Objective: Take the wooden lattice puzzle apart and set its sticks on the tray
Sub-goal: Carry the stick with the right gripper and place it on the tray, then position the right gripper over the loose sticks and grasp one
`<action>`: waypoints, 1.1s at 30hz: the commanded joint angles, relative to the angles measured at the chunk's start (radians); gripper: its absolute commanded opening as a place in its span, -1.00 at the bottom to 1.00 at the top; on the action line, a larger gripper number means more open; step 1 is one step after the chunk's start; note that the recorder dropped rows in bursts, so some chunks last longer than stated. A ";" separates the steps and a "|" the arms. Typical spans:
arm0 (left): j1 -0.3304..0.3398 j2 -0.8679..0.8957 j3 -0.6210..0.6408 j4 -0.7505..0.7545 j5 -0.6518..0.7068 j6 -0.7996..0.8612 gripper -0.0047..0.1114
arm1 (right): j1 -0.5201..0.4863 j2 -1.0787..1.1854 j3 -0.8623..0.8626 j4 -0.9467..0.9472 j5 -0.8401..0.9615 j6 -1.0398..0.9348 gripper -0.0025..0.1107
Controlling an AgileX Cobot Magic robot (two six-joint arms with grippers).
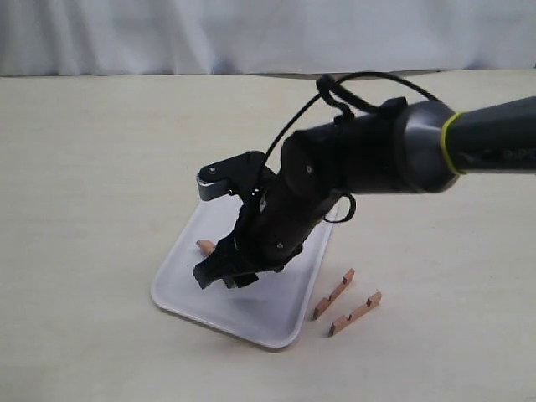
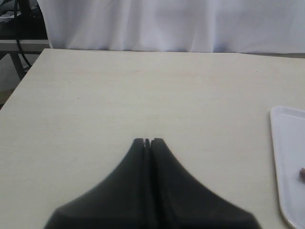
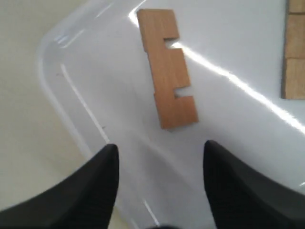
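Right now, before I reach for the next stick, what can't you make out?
Exterior view: the right gripper and its arm cover most of the tray; one stick end peeks out.
Right wrist view: the second stick is cut by the frame edge.
Left wrist view: tray mostly out of frame.

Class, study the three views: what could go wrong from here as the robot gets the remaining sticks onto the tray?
1. The two sticks stand on edge and close together on the table beside the tray; grabbing one could nudge the other away.
2. The open right gripper hangs low over the stick on the tray, near the rim; pulling away carelessly might knock it off.
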 commanded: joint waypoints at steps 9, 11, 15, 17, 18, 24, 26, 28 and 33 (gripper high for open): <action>0.000 -0.003 0.002 0.002 -0.004 -0.001 -0.92 | 0.000 -0.183 -0.186 -0.194 0.489 -0.039 0.03; 0.000 -0.003 0.002 0.002 -0.004 -0.001 -0.92 | 0.000 -0.206 -0.175 -0.273 0.536 -0.029 0.03; 0.000 -0.003 0.002 0.002 -0.004 -0.001 -0.92 | -0.002 -0.257 -0.100 -0.365 0.554 -0.029 0.03; 0.000 -0.003 0.002 0.002 -0.004 -0.001 -0.92 | -0.002 -0.278 -0.042 -0.409 0.541 -0.069 0.03; 0.000 -0.003 0.002 0.002 -0.004 -0.001 -0.92 | -0.002 -0.283 -0.011 -0.415 0.540 -0.092 0.03; 0.000 -0.003 0.002 0.002 -0.004 -0.001 -0.92 | -0.002 -0.291 0.167 -0.425 0.452 -0.246 0.03; 0.000 -0.003 0.002 0.002 -0.004 -0.001 -0.92 | -0.002 -0.291 0.234 -0.450 0.379 -0.280 0.03; 0.000 -0.003 0.002 0.002 -0.002 -0.001 -0.92 | -0.002 -0.291 0.297 -0.494 0.288 -0.309 0.03; 0.000 -0.003 0.002 0.002 -0.002 -0.001 -0.92 | -0.002 -0.291 0.379 -0.581 0.143 -0.325 0.03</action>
